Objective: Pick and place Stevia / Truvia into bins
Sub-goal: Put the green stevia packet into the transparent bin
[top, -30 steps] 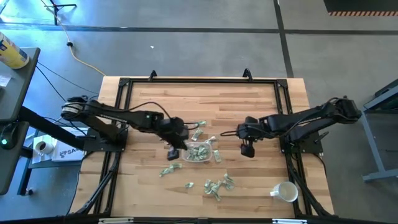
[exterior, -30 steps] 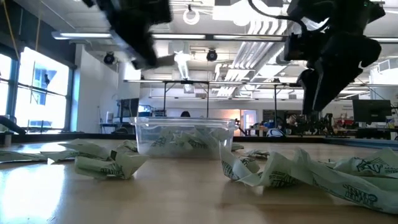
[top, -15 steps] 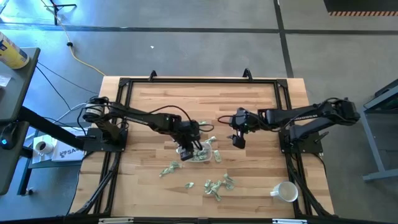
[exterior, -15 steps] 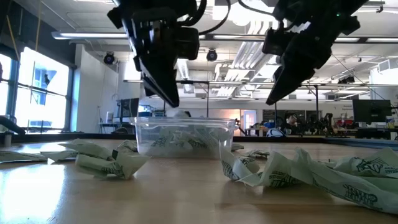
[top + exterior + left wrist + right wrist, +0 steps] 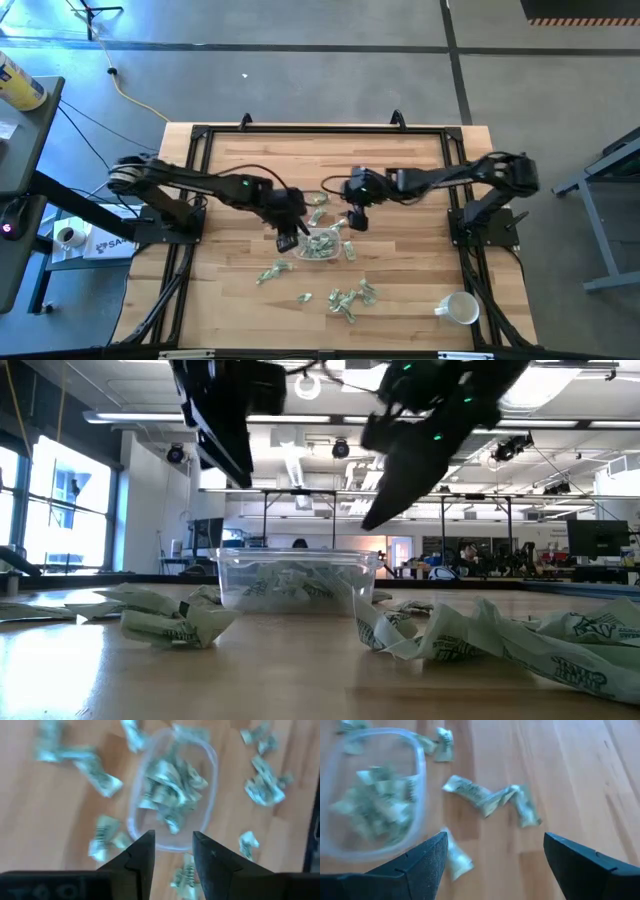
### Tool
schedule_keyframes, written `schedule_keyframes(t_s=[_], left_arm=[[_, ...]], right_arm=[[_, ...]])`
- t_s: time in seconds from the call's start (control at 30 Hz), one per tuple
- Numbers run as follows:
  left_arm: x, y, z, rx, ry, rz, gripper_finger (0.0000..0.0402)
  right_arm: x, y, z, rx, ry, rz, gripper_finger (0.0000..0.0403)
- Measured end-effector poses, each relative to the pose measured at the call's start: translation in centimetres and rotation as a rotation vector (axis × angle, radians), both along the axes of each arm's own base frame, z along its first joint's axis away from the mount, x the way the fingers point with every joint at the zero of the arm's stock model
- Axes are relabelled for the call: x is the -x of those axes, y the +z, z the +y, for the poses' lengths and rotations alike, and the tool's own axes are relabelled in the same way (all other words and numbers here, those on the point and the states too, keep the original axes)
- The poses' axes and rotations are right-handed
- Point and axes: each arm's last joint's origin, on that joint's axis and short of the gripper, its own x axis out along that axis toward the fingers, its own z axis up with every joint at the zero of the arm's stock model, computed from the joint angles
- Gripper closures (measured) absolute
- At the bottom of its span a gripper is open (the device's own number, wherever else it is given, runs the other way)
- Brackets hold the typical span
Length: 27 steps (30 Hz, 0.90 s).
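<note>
Since the packets [image 5: 346, 298] strewn at centre-bottom around the half-filled bin [image 5: 320, 244] look light, limp and crumpled, pinch mid-body; left pincer [image 5: 173, 851] and right pincer [image 5: 495, 855] gape empty.

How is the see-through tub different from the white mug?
The tub is clear plastic, shallow, with rounded corners; the mug is white and has a handle. The tub sits mid-table between both grippers; the mug sits alone near a table corner. The tub holds green-and-white packets; what the mug holds cannot be seen. Both rest on the wooden table.
</note>
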Motion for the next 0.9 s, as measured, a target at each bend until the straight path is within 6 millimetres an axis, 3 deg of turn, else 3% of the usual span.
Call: schedule_keyframes(t_s=[0.2, 0.47, 0.67, 0.9], left_arm=[[3.7, 2.0, 0.5, -0.054, 0.105, 0.043, 0.0240], [9.6, -0.4, 1.0, 0.017, 0.241, 0.013, 0.0243], [12.4, -2.0, 1.2, 0.039, 0.258, -0.052, 0.0243], [14.4, -4.0, 1.4, 0.012, 0.242, -0.074, 0.0243]], right_arm=[[-4.0, -2.3, -3.0, -0.018, 0.095, 0.095, 0.0084], [-8.2, -5.7, -5.4, -0.040, 0.103, 0.287, 0.0084], [-9.0, -6.0, -6.6, -0.046, 0.111, 0.333, 0.0097], [-8.0, -6.4, -8.9, -0.071, 0.045, 0.368, 0.0150]])
